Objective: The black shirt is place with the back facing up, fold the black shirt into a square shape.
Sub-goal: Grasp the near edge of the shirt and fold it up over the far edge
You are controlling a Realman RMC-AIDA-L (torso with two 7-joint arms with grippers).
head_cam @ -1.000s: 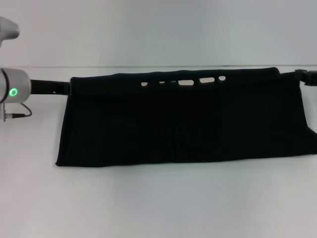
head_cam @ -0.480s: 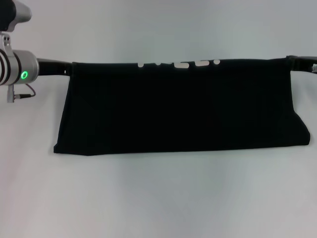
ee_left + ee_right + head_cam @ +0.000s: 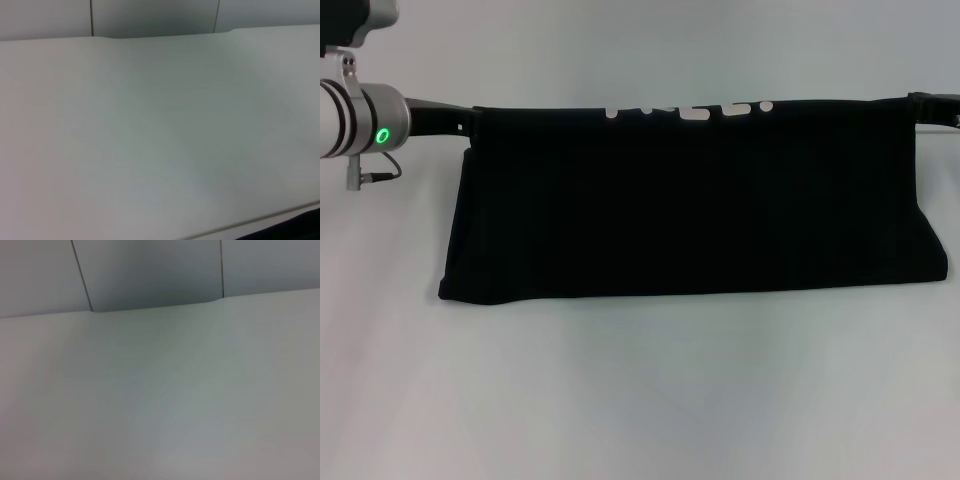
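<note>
At the far left corner of the black shirt [image 3: 690,200], the left gripper [image 3: 470,122] meets the cloth; the right gripper [image 3: 917,103] meets the far right corner. Both grippers' fingers are closed. The shirt, on the white table [image 3: 640,400], makes a wide band, not yet square; I judge side folds remain. Nothing blocks the way.

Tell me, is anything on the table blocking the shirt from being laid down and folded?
Nothing visible does. The black shirt hangs stretched between the left tool and right tool, and the white table shows only bare surface around it.
</note>
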